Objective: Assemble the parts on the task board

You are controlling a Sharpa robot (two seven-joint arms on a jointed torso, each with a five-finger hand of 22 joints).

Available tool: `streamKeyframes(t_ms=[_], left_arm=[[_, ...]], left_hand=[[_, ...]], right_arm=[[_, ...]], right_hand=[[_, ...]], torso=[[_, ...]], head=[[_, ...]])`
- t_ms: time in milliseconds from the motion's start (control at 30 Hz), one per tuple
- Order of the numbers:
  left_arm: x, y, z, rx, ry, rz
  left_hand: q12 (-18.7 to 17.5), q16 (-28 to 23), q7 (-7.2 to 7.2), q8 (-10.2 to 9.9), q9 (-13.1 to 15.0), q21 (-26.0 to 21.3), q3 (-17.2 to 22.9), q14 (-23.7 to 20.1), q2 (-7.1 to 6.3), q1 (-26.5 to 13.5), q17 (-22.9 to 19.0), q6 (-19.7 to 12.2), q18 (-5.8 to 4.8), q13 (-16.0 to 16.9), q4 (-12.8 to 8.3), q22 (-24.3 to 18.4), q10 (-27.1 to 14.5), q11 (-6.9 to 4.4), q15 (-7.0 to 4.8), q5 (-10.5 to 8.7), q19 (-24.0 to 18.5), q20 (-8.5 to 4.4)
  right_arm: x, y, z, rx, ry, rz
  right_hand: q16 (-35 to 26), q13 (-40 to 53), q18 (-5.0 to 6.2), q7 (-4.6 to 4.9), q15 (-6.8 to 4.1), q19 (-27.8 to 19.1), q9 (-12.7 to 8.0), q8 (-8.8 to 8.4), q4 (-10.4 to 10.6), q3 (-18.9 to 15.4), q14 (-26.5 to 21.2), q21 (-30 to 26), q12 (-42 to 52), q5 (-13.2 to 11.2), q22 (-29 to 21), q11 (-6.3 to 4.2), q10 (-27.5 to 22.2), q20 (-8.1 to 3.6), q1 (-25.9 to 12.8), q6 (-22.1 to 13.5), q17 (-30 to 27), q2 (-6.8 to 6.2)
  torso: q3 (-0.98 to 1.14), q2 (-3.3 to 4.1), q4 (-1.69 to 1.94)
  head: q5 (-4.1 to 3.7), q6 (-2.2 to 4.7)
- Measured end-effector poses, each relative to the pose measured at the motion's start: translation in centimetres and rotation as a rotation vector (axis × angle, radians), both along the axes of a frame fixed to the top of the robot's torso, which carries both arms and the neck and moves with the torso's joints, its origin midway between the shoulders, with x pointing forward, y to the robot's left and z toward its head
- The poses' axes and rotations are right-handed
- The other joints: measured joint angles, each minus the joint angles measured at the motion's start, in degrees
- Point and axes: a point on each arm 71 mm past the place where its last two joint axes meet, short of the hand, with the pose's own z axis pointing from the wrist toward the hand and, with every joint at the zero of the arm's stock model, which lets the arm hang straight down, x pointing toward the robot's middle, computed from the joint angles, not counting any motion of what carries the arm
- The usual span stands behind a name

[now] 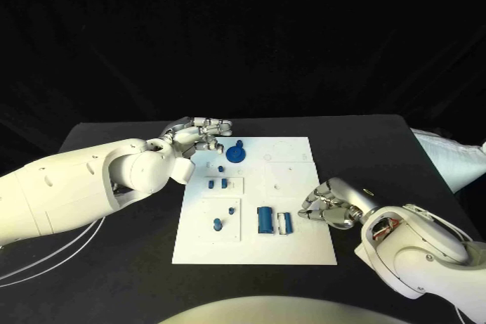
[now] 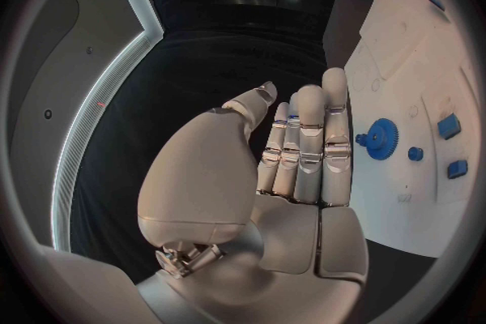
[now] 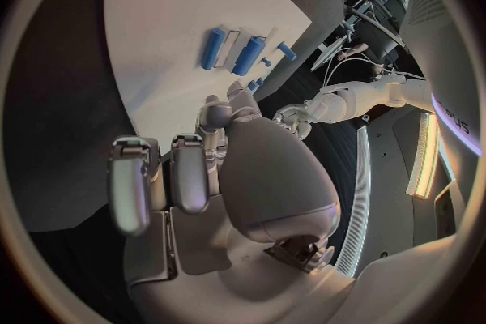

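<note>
Left hand: I see my left hand (image 1: 195, 133) at the far left corner of the task board (image 1: 293, 250), over the board's edge. In the left wrist view the fingers (image 2: 309, 142) lie straight and side by side, thumb alongside, with nothing between them; I record the hand as holding nothing.

Right hand: my right hand (image 1: 331, 203) sits at the board's right edge, near the front half. Its fingers are curled inward. I cannot tell from the head view or the right wrist view whether anything is pinched in them.

Gear: a round blue gear (image 1: 235, 153) lies on the board just beside the left hand's fingertips, apart from them as far as I can see. The left wrist view shows it (image 2: 381, 138) lying on the white plate beyond the fingers.

Small blue blocks: two short pieces (image 1: 218, 184) stand near the board's left side, behind the middle.

Long blue parts: two upright-lying cylinders (image 1: 265, 220) rest side by side in the front half of the board, just left of the right hand, not touching it.

Small front-left pieces: two little blue parts (image 1: 220, 222) lie toward the front left of the board.

Table: black table (image 1: 121, 254) under the board; white cables trail off its left side.
</note>
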Motion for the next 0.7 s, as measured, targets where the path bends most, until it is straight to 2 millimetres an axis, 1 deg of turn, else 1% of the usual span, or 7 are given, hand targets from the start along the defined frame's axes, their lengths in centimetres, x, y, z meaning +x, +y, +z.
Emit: streamKeyframes(t_ms=[67,167,200,300,467,567,700], left_arm=[[0.0,0.0,0.0,0.0,0.0,0.0],[0.0,0.0,0.0,0.0,0.0,0.0],[0.0,0.0,0.0,0.0,0.0,-0.001],[0.0,-0.1,-0.1,-0.001,0.001,-0.002],[0.0,-0.2,-0.1,-0.001,0.001,-0.003],[0.0,-0.2,-0.1,-0.001,0.001,-0.003],[0.0,-0.2,-0.1,-0.002,0.002,-0.004]], left_hand=[[0.0,0.0,0.0,0.0,0.0,0.0,0.0,0.0,0.0,0.0,0.0,0.0,0.0,0.0,0.0,0.0,0.0,0.0,0.0,0.0,0.0,0.0],[0.0,0.0,0.0,0.0,0.0,0.0,0.0,0.0,0.0,0.0,0.0,0.0,0.0,0.0,0.0,0.0,0.0,0.0,0.0,0.0,0.0,0.0],[0.0,0.0,0.0,0.0,0.0,0.0,0.0,0.0,0.0,0.0,0.0,0.0,-0.01,0.0,0.0,0.0,0.0,0.0,0.0,0.0,0.0,0.0],[0.0,0.0,0.0,0.0,0.0,0.0,0.0,0.0,0.0,0.0,0.0,0.0,0.0,0.0,0.0,0.0,0.0,0.0,0.0,0.0,0.0,0.0],[0.0,0.0,0.0,0.0,0.0,0.0,0.0,0.0,0.0,0.0,0.0,0.0,0.0,0.0,0.0,0.0,0.0,0.0,0.0,0.0,0.0,0.0],[0.0,0.0,0.0,0.0,0.0,0.0,0.0,0.0,0.0,0.0,0.0,0.0,0.0,0.0,0.0,0.0,0.0,0.0,0.0,0.0,0.0,0.0],[0.0,0.0,0.0,0.0,0.0,0.0,0.0,0.0,0.0,0.0,0.0,0.0,0.0,0.0,0.0,0.0,0.0,0.0,0.0,0.0,0.0,0.0]], right_arm=[[0.1,-0.3,-0.1,-0.005,0.004,-0.006],[0.3,-0.4,-0.3,-0.013,0.01,-0.006],[0.4,-0.3,-0.4,-0.015,0.012,-0.005],[0.5,0.1,-0.7,-0.022,0.018,0.004],[0.6,0.9,-1.4,-0.04,0.028,0.014],[0.7,1.2,-1.8,-0.05,0.034,0.017],[0.9,1.5,-2.2,-0.067,0.039,0.018]], right_hand=[[-0.3,-0.9,0.01,0.11,0.0,0.0,-0.2,-0.41,0.7,-0.6,0.0,-0.1,-1.3,0.0,0.0,0.29,-0.3,0.0,-0.3,-0.1,-0.4,-0.26],[-0.3,-1.7,0.0,0.11,0.0,0.0,-0.3,-0.7,1.6,-0.8,0.0,-0.3,-2.5,-0.2,0.0,0.29,-0.3,0.0,-0.8,-0.1,-0.5,-0.73],[-0.3,-1.9,0.0,0.11,0.0,0.0,-0.3,-0.7,1.9,-0.9,0.0,-0.3,-2.6,-0.3,0.0,0.29,-0.3,0.0,-1.2,-0.1,-0.6,-0.27],[-0.5,-2.1,0.0,0.11,0.0,0.0,-0.3,-0.7,2.6,-0.9,0.0,-0.3,-2.9,-0.7,0.0,0.29,-0.3,0.0,-1.6,-0.1,-0.6,0.09],[-0.5,-1.8,0.01,0.12,0.0,0.0,-0.3,-0.7,3.2,-1.0,0.0,-0.3,-2.9,-1.1,0.0,0.29,-0.3,0.0,-1.8,0.3,-0.6,0.23],[-0.5,-1.6,0.01,-0.08,0.0,0.0,-0.3,-0.92,3.9,-1.3,0.0,-0.3,-2.4,-1.2,0.0,0.19,-0.2,0.0,-2.2,0.5,-0.7,-0.06],[-0.5,-0.7,0.0,-0.07,0.0,0.0,-0.2,-0.92,5.0,-1.8,0.0,-0.3,-1.0,-0.7,0.0,0.09,0.5,0.01,-3.8,0.9,-0.6,0.76]], torso=[[-0.03,-0.01,-0.03],[-0.03,-0.01,-0.03],[-0.03,-0.01,-0.03],[-0.05,-0.01,0.04],[-0.07,0.04,0.15],[-0.07,0.07,0.16],[-0.07,0.07,0.16]], head=[[-0.03,-0.01],[-0.29,0.05],[-0.35,0.09],[-0.51,0.16],[-0.57,0.17],[-0.58,0.17],[-0.53,0.02]])
